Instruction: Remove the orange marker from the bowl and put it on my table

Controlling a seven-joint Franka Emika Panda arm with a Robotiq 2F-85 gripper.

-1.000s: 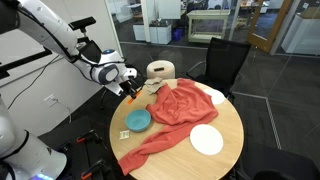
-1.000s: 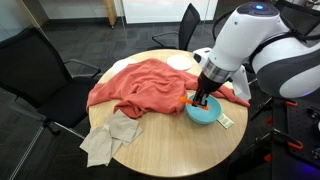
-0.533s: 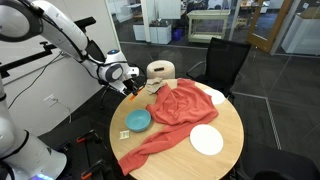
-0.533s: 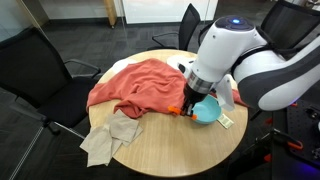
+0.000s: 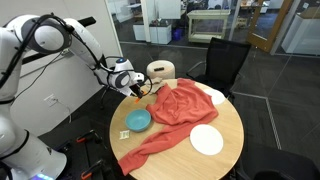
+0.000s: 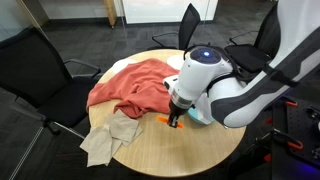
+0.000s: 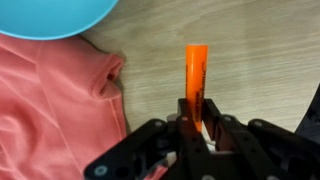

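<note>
My gripper (image 7: 197, 125) is shut on the orange marker (image 7: 196, 75), which sticks out forward from between the jaws, low over bare wood of the round table (image 7: 265, 50). The teal-blue bowl (image 7: 60, 15) lies apart from the marker, at the top left of the wrist view. In an exterior view the gripper (image 5: 133, 91) holds the marker (image 5: 138, 93) near the table's far edge, beyond the bowl (image 5: 138, 121). In an exterior view the marker (image 6: 166, 119) shows at the gripper (image 6: 177, 118), and the arm hides most of the bowl.
A large red-orange cloth (image 5: 175, 110) covers the table's middle; its edge (image 7: 50, 110) lies just beside the marker. A white plate (image 5: 207, 139), a beige rag (image 6: 108, 138) at the table edge, a tan object (image 5: 160, 70) and black chairs (image 6: 35, 70) surround the area.
The gripper has carried the orange marker away from the bowl and down toward bare wood beside the cloth. The arm has swung over and now covers the bowl in an exterior view.
</note>
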